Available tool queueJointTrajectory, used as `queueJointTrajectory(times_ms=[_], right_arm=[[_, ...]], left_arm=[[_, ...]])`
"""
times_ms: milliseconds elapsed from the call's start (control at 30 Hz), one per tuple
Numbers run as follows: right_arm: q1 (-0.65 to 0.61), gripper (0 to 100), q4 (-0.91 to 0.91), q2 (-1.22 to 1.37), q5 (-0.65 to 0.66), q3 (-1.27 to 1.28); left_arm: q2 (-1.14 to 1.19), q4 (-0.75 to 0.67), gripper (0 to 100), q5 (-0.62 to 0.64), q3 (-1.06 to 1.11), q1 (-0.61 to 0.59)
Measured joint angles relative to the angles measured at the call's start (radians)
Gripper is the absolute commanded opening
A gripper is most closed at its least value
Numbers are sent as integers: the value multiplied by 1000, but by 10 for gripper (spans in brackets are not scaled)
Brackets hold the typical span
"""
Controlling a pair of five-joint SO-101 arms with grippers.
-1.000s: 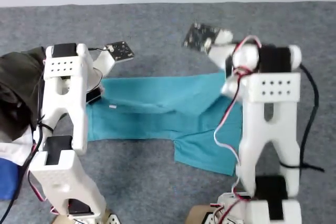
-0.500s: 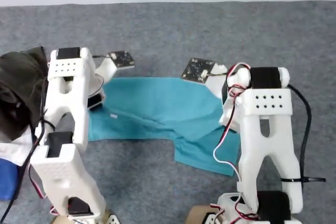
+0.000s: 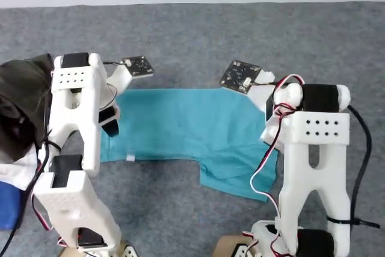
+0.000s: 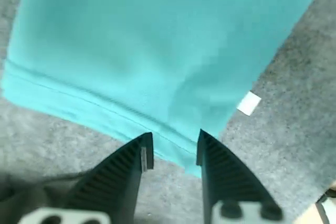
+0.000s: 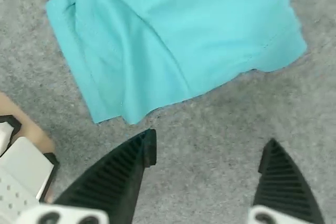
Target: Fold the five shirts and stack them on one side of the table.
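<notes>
A teal shirt (image 3: 186,124) lies spread flat on the grey table between the two arms, one sleeve (image 3: 234,179) pointing toward the front. Its white tag (image 3: 130,157) shows at the front left edge. My left gripper (image 3: 111,121) is at the shirt's left end. In the left wrist view that gripper (image 4: 173,150) is open just over the shirt's hem (image 4: 105,111), near the tag (image 4: 248,103). My right gripper (image 5: 207,156) stands wide open above bare table beside the shirt's (image 5: 173,40) right side, with nothing between its fingers.
A dark olive heap of cloth (image 3: 18,106) sits at the left edge, with white and blue fabric (image 3: 9,191) in front of it. The right arm (image 3: 313,130) covers the shirt's right end. A tan edge (image 5: 21,124) lies by the right arm's base.
The shirt's top layer was drawn toward the front and now lies flat. Its tag moved from mid-shirt to the front edge. The right arm shifted a little to the right.
</notes>
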Motion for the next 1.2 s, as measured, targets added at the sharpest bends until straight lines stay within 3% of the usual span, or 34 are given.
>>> queueJointTrajectory(times_ms=[167,300,433,533,667,900,1200], right_arm=[[5,248,-29,0,-2,-3],[2,248,-80,31,-17,-3],[2,225,-127,121,-138,-3],[5,135,-144,167,-230,-3],[-11,47,-121,170,-298,-3],[-23,43,-6,170,-311,-6],[244,44,0,86,-396,-212]], left_arm=[[-2,-86,145,38,0,-8],[-2,-229,107,172,2,-17],[26,-356,4,298,3,-9],[87,-400,6,359,3,-5],[92,-350,6,423,3,-2],[92,-224,7,439,3,28],[92,-55,8,442,-126,279]])
